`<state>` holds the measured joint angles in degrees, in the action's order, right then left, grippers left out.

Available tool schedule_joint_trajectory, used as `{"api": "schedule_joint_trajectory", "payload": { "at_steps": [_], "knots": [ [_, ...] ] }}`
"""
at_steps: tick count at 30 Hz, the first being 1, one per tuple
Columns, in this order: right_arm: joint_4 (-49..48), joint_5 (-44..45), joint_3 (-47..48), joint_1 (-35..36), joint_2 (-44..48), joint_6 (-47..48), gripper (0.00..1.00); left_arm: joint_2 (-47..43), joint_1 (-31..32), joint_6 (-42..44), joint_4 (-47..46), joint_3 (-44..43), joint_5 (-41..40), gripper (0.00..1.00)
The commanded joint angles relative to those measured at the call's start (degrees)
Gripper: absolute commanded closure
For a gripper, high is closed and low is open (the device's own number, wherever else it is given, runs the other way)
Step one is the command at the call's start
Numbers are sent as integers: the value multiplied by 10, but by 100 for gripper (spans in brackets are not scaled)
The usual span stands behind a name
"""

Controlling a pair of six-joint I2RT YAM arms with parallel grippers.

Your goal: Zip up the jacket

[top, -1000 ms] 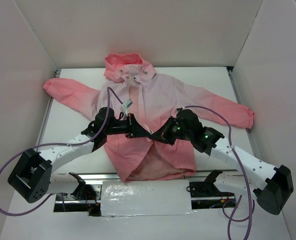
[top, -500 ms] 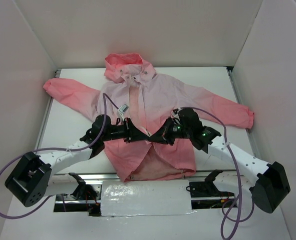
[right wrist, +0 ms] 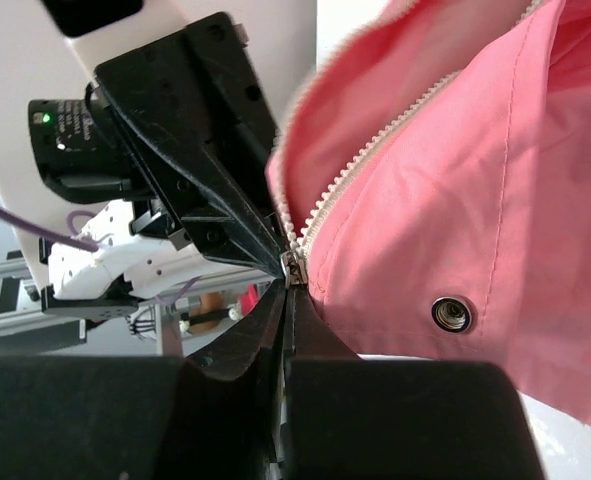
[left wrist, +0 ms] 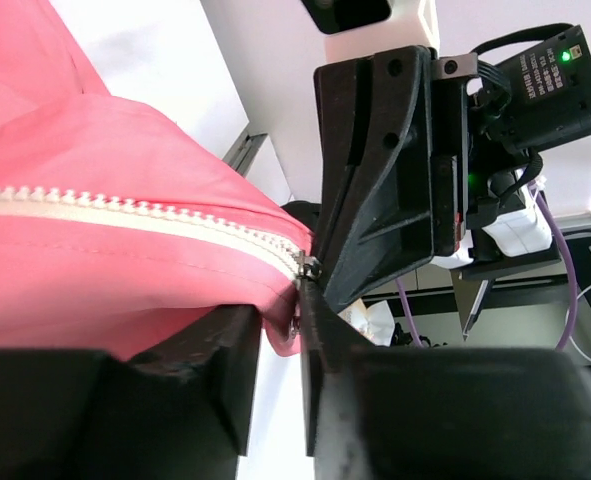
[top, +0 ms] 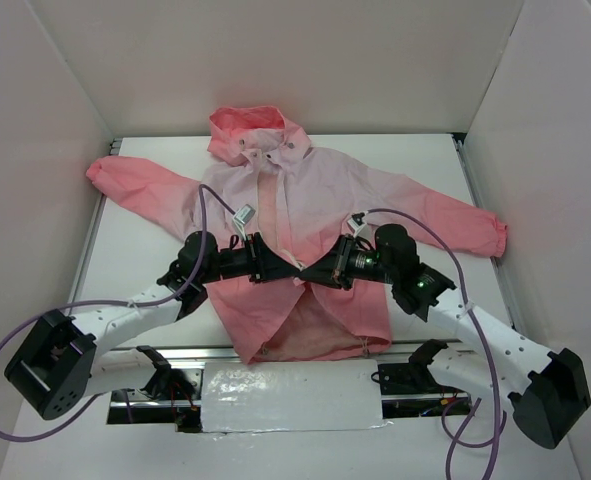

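1. Top external: I see the thin pink hooded jacket spread flat on the white table, sleeves out, hood at the far side from the arm bases.
2. Left gripper and right gripper meet tip to tip at the jacket's front opening.
3. Left wrist: jaws slightly apart, the jacket's front edge in the gap.
4. Right wrist: fingers pressed together, pinching the small metal zipper slider.

jacket: pale pink beyond the pincers, deepening to coral pink beside them and nearer the bases. zipper: white teeth on cream tape, right of the black left gripper. right gripper: black, a silver snap to its right. cable: purple.
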<state>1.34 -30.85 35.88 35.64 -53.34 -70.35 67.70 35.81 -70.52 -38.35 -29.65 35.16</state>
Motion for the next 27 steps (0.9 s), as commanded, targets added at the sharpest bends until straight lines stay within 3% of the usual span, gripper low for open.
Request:
{"api": "schedule_joint_trajectory", "payload": {
  "at_steps": [1, 10, 17, 20, 27],
  "knots": [
    [-67, 10, -5, -5, 21, 11, 100, 7, 14, -5, -57, -8, 40, 64],
    [-87, 6, -18, -5, 39, -6, 100, 29, 14, -34, -127, 4, 47, 60],
    [-136, 15, -46, -5, 65, -23, 100, 29, 12, -31, -106, 3, 36, 40],
    [-139, 18, -49, -5, 69, -22, 100, 31, 10, -30, -107, 0, 33, 49],
    [-158, 17, -60, -5, 61, -29, 100, 51, 10, -45, -117, -18, 29, 55]
  ]
}}
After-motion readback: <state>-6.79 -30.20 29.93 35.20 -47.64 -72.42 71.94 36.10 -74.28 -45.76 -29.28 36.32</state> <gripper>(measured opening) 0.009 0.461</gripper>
